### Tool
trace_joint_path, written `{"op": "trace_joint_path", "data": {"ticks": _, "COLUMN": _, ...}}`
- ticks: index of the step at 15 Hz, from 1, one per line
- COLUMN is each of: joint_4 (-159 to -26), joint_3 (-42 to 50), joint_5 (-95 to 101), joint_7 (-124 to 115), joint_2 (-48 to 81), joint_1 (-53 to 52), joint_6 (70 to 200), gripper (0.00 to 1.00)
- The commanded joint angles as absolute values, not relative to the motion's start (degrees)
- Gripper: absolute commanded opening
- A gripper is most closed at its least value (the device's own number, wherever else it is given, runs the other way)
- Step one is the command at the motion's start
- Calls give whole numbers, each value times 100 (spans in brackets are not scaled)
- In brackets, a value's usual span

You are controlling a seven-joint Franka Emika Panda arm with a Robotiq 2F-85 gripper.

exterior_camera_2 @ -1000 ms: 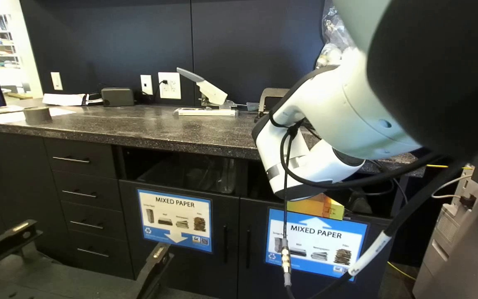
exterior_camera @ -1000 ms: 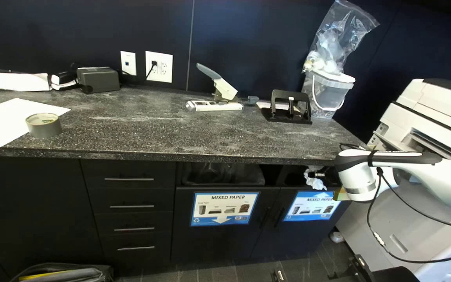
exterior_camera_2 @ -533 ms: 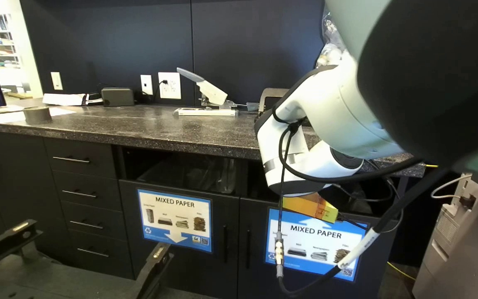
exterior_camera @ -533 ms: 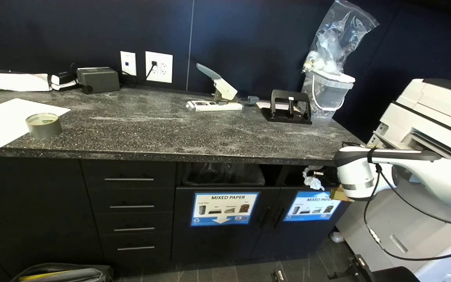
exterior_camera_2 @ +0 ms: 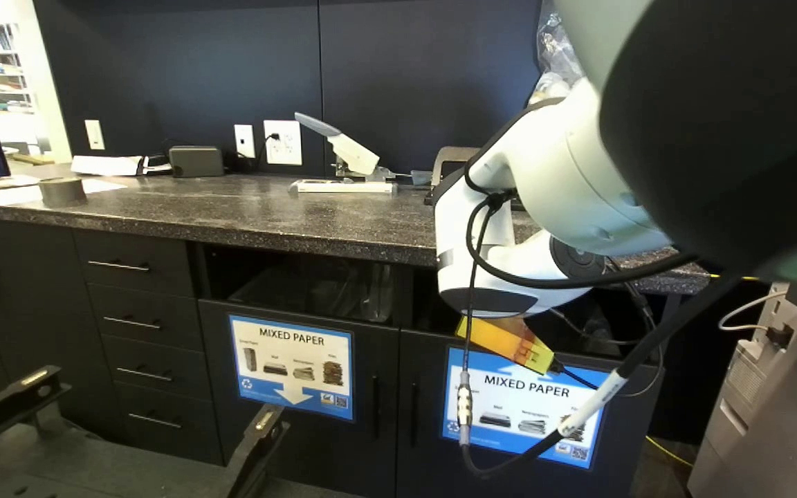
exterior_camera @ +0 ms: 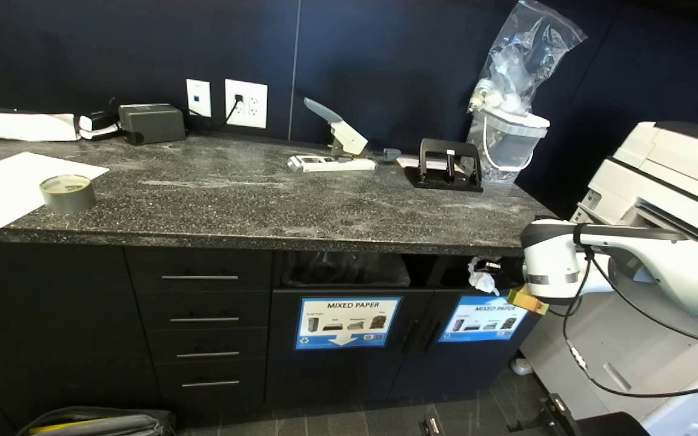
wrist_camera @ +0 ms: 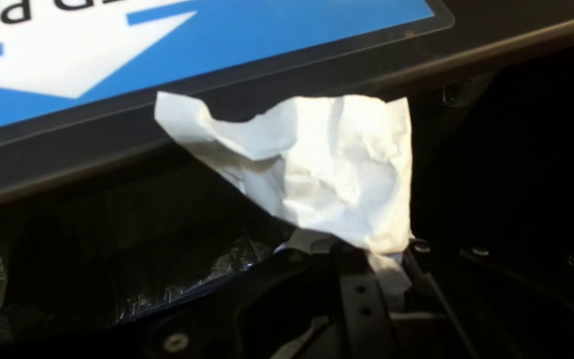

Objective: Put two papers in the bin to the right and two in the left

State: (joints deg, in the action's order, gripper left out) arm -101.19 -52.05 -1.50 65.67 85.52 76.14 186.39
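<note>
A crumpled white paper [wrist_camera: 337, 169] fills the middle of the wrist view. My gripper [wrist_camera: 390, 257] is shut on its lower end, with paper between the dark fingers. In an exterior view the paper [exterior_camera: 482, 277] hangs at the right bin opening [exterior_camera: 451, 276], above the blue-and-white sign. The gripper there is dark and partly hidden by the wrist. The left bin [exterior_camera: 349, 284], with a clear liner, sits in the opening beside it; it also shows in an exterior view [exterior_camera_2: 315, 290]. White paper [exterior_camera: 3, 188] lies flat on the counter at the far left, under a tape roll [exterior_camera: 68, 195].
The counter edge [exterior_camera: 325, 244] overhangs both openings close to the arm. The cabinet front with the right sign [exterior_camera: 482, 318] lies just below the gripper. A grey printer [exterior_camera: 603, 327] stands at the right. A stapler [exterior_camera: 337, 162] and hole punch [exterior_camera: 446, 165] are on the counter.
The wrist has tilted and shifted slightly, with its yellow-orange mount turning to a steeper slant. The held paper has moved a little to the left in an exterior view. The cables swung slightly.
</note>
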Motion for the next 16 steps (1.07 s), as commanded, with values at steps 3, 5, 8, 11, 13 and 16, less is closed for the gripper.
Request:
{"op": "trace_joint_path", "data": {"ticks": 3, "joint_4": -10060, "joint_3": -5352, "joint_5": -606, "joint_7": 6903, "joint_2": 8529, "joint_1": 7609, "joint_6": 18536, "gripper": 7}}
{"op": "trace_joint_path", "data": {"ticks": 5, "joint_4": -9866, "joint_3": -5147, "joint_5": -622, "joint_7": 6949, "joint_2": 8528, "joint_1": 7388, "joint_6": 18442, "gripper": 7}}
{"op": "trace_joint_path", "data": {"ticks": 8, "joint_4": -9654, "joint_3": -4929, "joint_5": -752, "joint_7": 6975, "joint_2": 8528, "joint_1": 7130, "joint_6": 18272, "gripper": 7}}
{"op": "trace_joint_path", "data": {"ticks": 11, "joint_4": -9483, "joint_3": -4961, "joint_5": -1022, "joint_7": 7164, "joint_2": 8528, "joint_1": 6988, "joint_6": 18174, "gripper": 7}}
{"op": "trace_joint_path", "data": {"ticks": 13, "joint_4": -9477, "joint_3": -5046, "joint_5": -1233, "joint_7": 7329, "joint_2": 8523, "joint_1": 7004, "joint_6": 18179, "gripper": 7}}
{"op": "trace_joint_path", "data": {"ticks": 16, "joint_4": -9457, "joint_3": -5102, "joint_5": -1580, "joint_7": 7589, "joint_2": 8522, "joint_1": 7001, "joint_6": 18183, "gripper": 7}}
